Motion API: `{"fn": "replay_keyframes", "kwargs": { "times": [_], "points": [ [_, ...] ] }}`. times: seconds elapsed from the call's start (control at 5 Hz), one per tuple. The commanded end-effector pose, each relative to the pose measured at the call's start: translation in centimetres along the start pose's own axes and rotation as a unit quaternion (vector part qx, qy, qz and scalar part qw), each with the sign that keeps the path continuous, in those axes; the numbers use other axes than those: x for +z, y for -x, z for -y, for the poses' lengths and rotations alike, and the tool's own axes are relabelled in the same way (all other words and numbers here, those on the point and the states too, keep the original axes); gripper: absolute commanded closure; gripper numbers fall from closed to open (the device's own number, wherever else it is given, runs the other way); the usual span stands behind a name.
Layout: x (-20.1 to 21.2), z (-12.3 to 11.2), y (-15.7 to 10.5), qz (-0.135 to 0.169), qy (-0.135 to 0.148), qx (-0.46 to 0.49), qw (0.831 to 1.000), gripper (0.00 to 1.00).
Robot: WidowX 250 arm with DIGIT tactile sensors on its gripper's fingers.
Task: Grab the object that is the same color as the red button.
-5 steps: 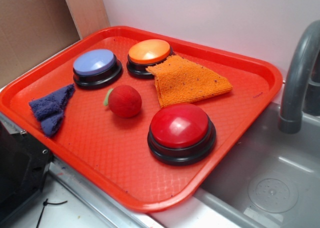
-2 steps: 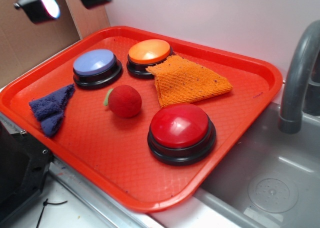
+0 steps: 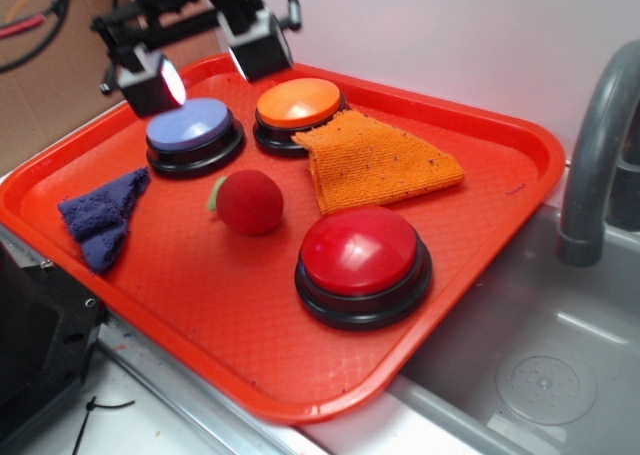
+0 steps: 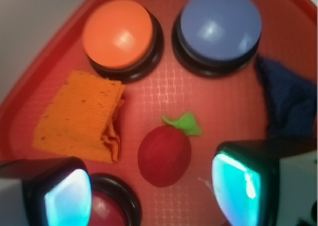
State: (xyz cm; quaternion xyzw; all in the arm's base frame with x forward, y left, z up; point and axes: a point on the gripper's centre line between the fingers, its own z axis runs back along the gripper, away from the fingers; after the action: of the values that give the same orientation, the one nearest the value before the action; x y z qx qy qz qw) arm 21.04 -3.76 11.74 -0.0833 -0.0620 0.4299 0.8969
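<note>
- Jaws [image 3: 205,63]: mine, spread wide and holding nothing, hanging above the far-left part of the red plastic tray [image 3: 480,265], over the gap between the two far buttons.
- Small fuzzy red ball with a pale green leaf [image 3: 248,202]: on the tray floor, below my jaws and nearer the camera; in the wrist view it sits between my two fingertips, closer to the right-hand one, with nothing touching it.
- Large glossy red dome button on a black base [image 3: 361,252]: near the ball, on its far side from my jaws.
- Risk: the ball is round and may roll off a fingertip if I come down off-centre.
- Risk: the orange woven cloth [image 3: 372,161] and the lavender-blue-topped button [image 3: 192,128] flank my way down; a wide finger could catch either.
- Risk: closing on the red dome instead, since the colour matches.
</note>
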Motion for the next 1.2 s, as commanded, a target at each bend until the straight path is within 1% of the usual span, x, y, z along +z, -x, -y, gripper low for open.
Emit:
{"fn": "replay_keyframes", "kwargs": {
  "times": [0.0, 0.2, 0.4, 0.6, 0.8, 1.0],
  "points": [
    [-4.0, -0.8, 0.4, -0.029, -0.021, 0.066, 0.997, 0.0],
    [-5.4, -1.2, 1.1, -0.031, -0.018, 0.096, 0.995, 0.0],
    [-7.2, -1.3, 1.3, -0.013, -0.027, 0.111, 0.993, 0.0],
    [-8.0, -1.3, 0.7, -0.007, -0.033, 0.12, 0.992, 0.01],
    [-8.3, -1.2, 0.4, 0.002, -0.028, 0.116, 0.993, 1.0],
    [-7.2, -1.3, -0.1, -0.003, -0.015, 0.103, 0.995, 1.0]
  ]
}}
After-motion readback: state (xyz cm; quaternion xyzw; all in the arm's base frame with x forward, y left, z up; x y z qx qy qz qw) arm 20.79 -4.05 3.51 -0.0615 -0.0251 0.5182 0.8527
